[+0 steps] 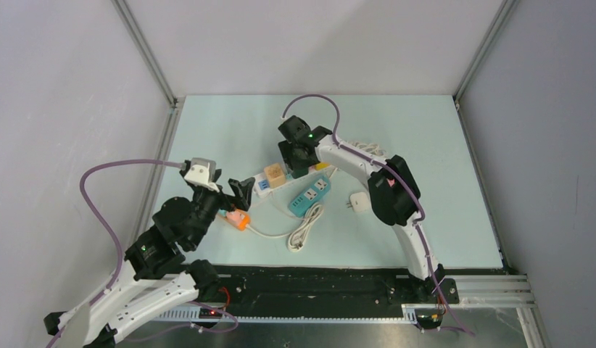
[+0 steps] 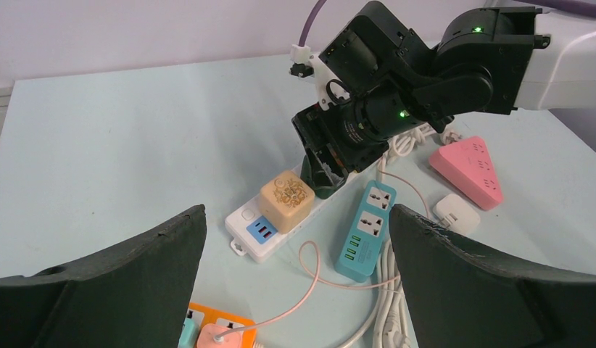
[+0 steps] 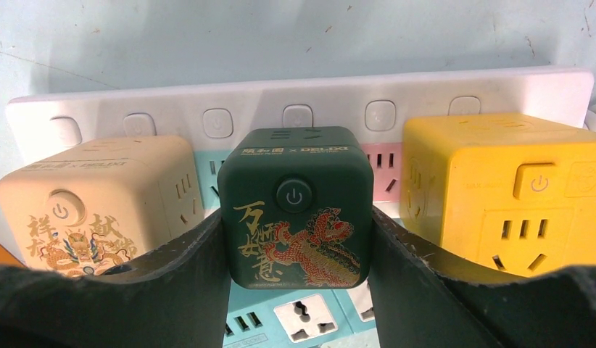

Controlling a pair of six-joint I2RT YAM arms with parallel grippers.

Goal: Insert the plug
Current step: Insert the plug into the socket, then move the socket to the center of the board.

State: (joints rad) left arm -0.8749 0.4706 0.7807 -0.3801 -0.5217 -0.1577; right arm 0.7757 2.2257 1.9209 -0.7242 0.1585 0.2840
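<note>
The plug is a dark green cube (image 3: 295,206) with a red-and-gold dragon print. My right gripper (image 3: 296,217) is opening around it, one finger at each side. The cube stands at the middle of the white power strip (image 3: 295,109), between a beige cube (image 3: 92,210) and a yellow cube (image 3: 498,196). Its pins are hidden. In the left wrist view the green cube (image 2: 317,177) shows under the right gripper's black head. My left gripper (image 2: 296,210) hangs open and empty, short of the white strip (image 2: 251,232).
A blue power strip (image 1: 311,194) lies just in front of the white one, beside a coiled white cable (image 1: 304,230). A white adapter (image 1: 359,202) sits to its right and a pink triangular strip (image 2: 469,170) behind. An orange strip (image 1: 241,219) with a pink plug lies under my left gripper.
</note>
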